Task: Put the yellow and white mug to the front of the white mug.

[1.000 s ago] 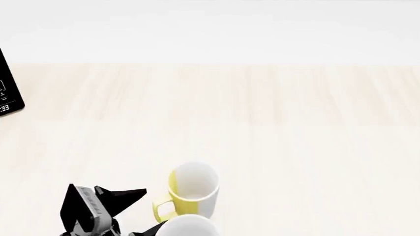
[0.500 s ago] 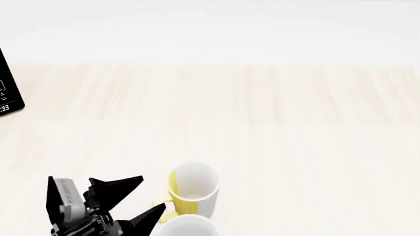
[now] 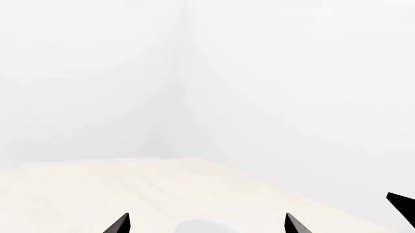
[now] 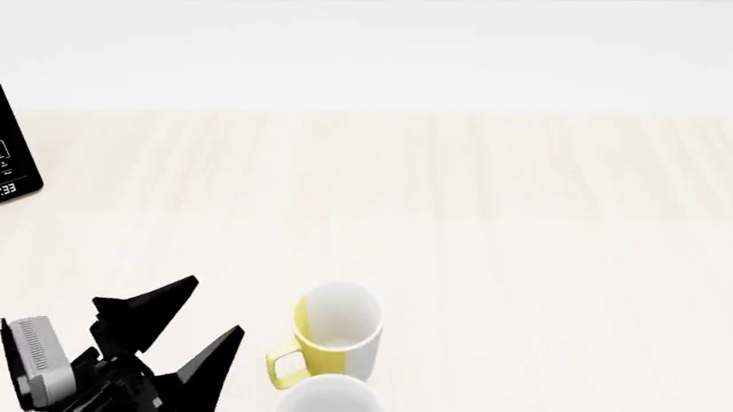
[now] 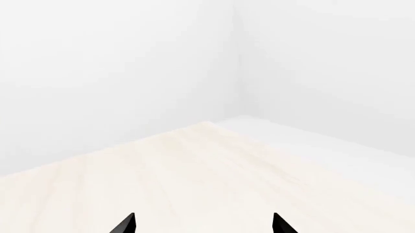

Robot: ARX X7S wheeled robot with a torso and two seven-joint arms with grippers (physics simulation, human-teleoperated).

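Observation:
The yellow and white mug [image 4: 336, 333] stands upright near the table's front edge, with its yellow handle [image 4: 283, 367] pointing front-left. The white mug [image 4: 329, 397] shows only as a rim at the bottom edge, right in front of it and touching or nearly so. My left gripper [image 4: 215, 306] is open and empty, left of the yellow and white mug and apart from it. In the left wrist view the left gripper [image 3: 207, 222] has its tips wide apart, with a pale rounded rim [image 3: 201, 228] low between them; I cannot tell which mug. My right gripper [image 5: 204, 223] is open and empty over bare table.
A black device [image 4: 14, 159] with a small display stands at the table's left edge [image 4: 23, 223]. The light wooden table [image 4: 481, 215] stretches back to a white wall. A black tip [image 3: 402, 206] shows at the edge of the left wrist view.
My left gripper has drawn back to the left, away from the yellow and white mug's handle, and stays open. Both mugs have stayed where they were.

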